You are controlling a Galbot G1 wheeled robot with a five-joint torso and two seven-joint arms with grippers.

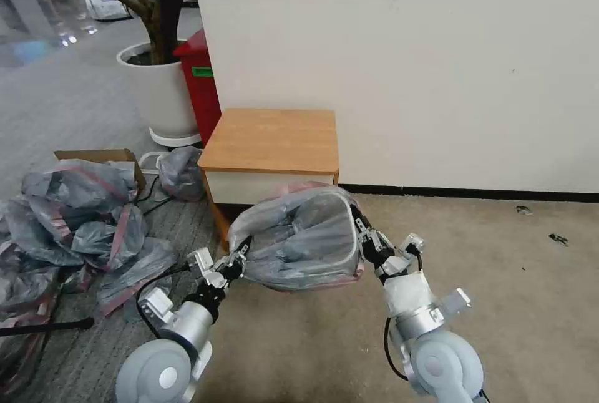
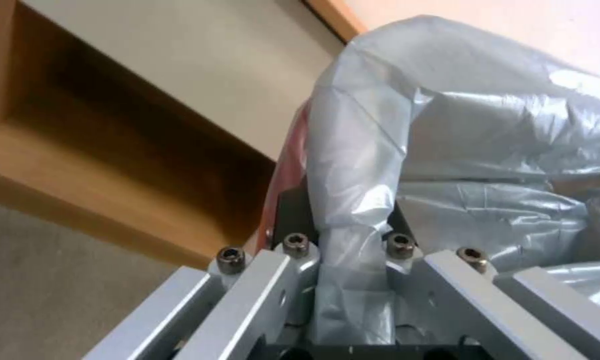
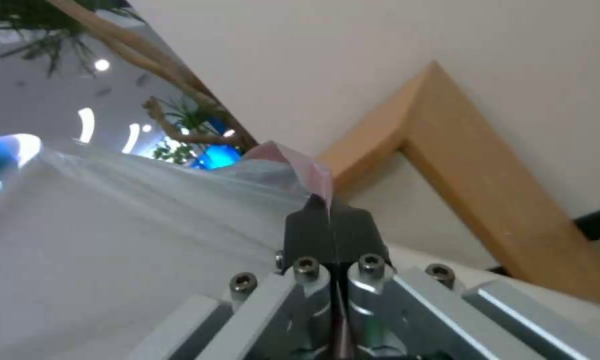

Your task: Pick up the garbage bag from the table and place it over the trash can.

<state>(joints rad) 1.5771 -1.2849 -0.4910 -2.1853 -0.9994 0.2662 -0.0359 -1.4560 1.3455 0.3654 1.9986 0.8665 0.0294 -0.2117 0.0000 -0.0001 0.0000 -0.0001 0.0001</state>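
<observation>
Garbage bag (image 1: pixel 299 237): grey, pink-rimmed, draped over the trash can (image 1: pixel 349 234) on the carpet just in front of the table (image 1: pixel 271 141). My left gripper (image 1: pixel 240 259) is clamped on bag film at the can's left side; my right gripper (image 1: pixel 360 223) pinches the pink rim at its right. Heap of similar bags (image 1: pixel 81 222) lies left.
</observation>
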